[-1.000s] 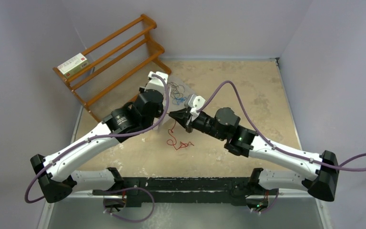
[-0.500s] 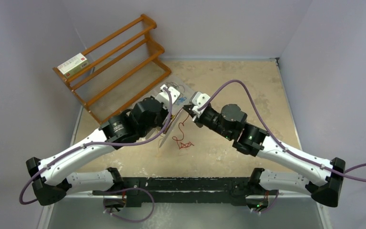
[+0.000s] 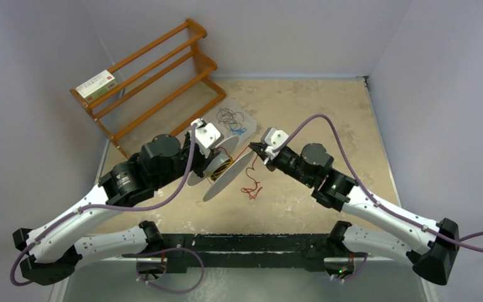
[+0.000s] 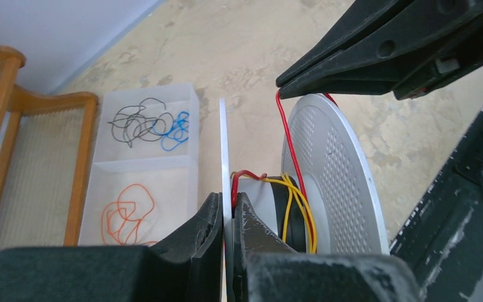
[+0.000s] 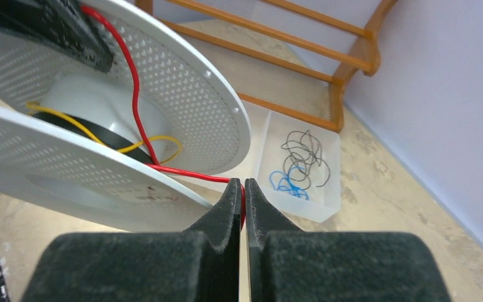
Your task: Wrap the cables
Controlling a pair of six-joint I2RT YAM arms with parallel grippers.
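Observation:
A white spool (image 3: 224, 168) with two perforated flanges hangs above the table. My left gripper (image 4: 226, 202) is shut on the thin edge of one flange (image 4: 224, 141). Yellow wire (image 4: 303, 211) is wound on the hub. A red cable (image 4: 288, 146) runs from the hub between the flanges to my right gripper (image 5: 239, 187), which is shut on it just off the spool's rim. The rest of the red cable (image 3: 251, 187) lies loose on the table below. Black cables (image 4: 135, 123), blue cables (image 4: 175, 131) and an orange one (image 4: 126, 214) lie in a clear tray (image 3: 244, 116).
A wooden rack (image 3: 157, 75) stands at the back left with a small box (image 3: 97, 83) on its top rail. The tray sits just beyond the spool, close to the rack's foot. Both arms meet over the table's middle.
The left arm has drawn back toward the near side, carrying the spool away from the tray. The right gripper has moved right and slightly back with the red cable; the loose pile has shifted right.

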